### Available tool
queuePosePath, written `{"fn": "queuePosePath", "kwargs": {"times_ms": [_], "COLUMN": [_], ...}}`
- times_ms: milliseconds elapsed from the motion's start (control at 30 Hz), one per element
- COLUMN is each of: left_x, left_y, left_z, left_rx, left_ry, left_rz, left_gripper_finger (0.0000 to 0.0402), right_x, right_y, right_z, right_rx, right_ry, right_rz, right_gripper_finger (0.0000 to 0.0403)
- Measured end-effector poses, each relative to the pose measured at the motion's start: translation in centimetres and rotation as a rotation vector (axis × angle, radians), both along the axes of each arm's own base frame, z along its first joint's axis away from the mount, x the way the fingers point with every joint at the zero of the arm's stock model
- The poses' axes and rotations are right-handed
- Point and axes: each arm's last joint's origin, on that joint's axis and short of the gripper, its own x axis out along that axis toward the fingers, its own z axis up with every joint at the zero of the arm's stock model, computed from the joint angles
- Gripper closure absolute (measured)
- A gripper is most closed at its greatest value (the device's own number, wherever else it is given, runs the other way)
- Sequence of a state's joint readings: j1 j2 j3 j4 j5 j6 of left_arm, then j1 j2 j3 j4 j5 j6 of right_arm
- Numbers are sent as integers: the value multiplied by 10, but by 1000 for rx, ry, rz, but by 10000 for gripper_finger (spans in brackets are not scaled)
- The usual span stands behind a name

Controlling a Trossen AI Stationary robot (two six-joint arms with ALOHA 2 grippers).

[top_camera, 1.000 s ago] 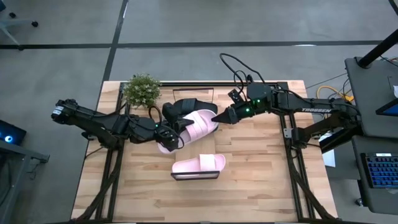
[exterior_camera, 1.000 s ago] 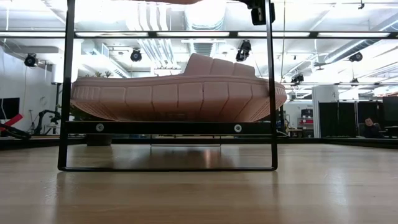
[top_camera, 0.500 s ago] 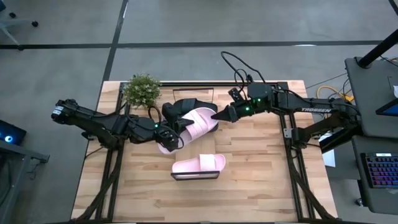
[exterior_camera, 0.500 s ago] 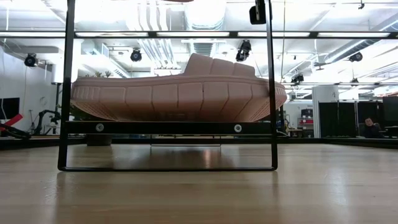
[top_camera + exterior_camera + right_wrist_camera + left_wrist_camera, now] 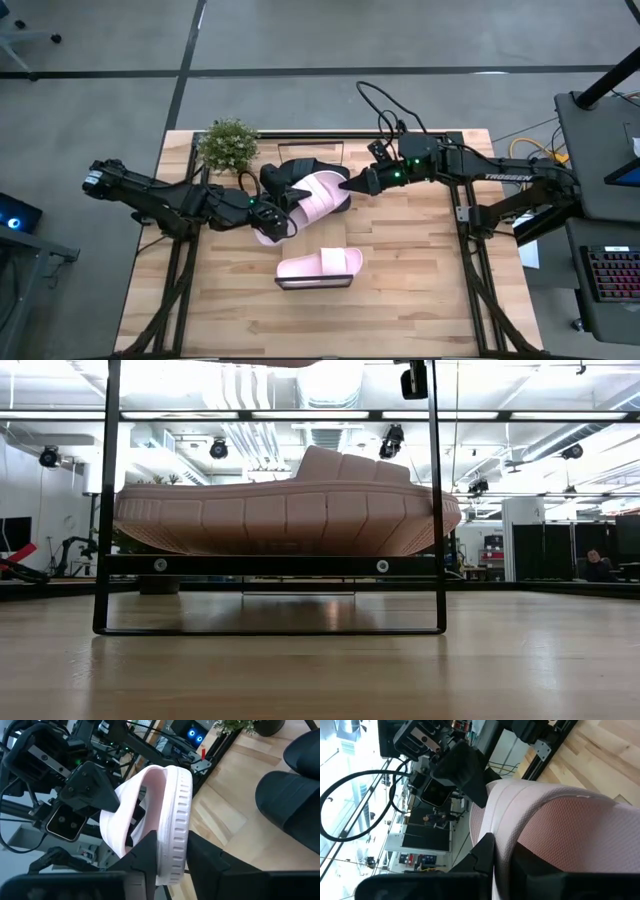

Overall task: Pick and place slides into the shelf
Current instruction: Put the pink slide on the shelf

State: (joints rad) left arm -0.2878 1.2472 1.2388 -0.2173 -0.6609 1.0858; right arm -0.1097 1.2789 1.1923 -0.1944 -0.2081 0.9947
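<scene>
One pale pink slide (image 5: 312, 200) hangs over the table's middle between both grippers. My left gripper (image 5: 268, 226) is shut on its strap and my right gripper (image 5: 350, 186) on its right end. The second pink slide (image 5: 318, 265) rests sole-down on the shelf (image 5: 315, 284), a dark-framed rack at the near middle; it also shows in the low view (image 5: 285, 510). The black slides (image 5: 288, 176) lie on the shelf's far part just behind the held slide. My left gripper holds the pink slide's strap, with a finger (image 5: 484, 852) on each side of it. It comes roughly level from the table's left. The slide is lifted clear. My right gripper pinches the ribbed sole rim (image 5: 172, 862) at the slide's right end between its two fingers (image 5: 147, 851). It comes from the table's right, slanting down. The slide is held roughly flat, sole down, clear of the table.
A potted plant (image 5: 228, 144) stands at the far left of the table. A thin dark frame (image 5: 300, 138) runs along the far edge. Bare wood lies near the front edge and to the right.
</scene>
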Motion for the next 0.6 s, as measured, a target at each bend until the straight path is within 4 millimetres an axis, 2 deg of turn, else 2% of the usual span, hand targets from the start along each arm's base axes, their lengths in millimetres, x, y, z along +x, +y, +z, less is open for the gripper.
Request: {"fn": "queuePosePath", "kwargs": {"times_ms": [233, 600], "left_x": [0, -1], "left_y": [0, 1], "left_z": [0, 0], "left_rx": [0, 7], "left_ry": [0, -5], "left_rz": [2, 53], "left_gripper_finger": [394, 392], "right_x": [0, 0], "right_y": [-1, -4], "right_z": [0, 0], "right_rx": [-25, -26], "right_ry": [2, 0], "right_rz": [1, -10], "right_gripper_finger": [370, 370]}}
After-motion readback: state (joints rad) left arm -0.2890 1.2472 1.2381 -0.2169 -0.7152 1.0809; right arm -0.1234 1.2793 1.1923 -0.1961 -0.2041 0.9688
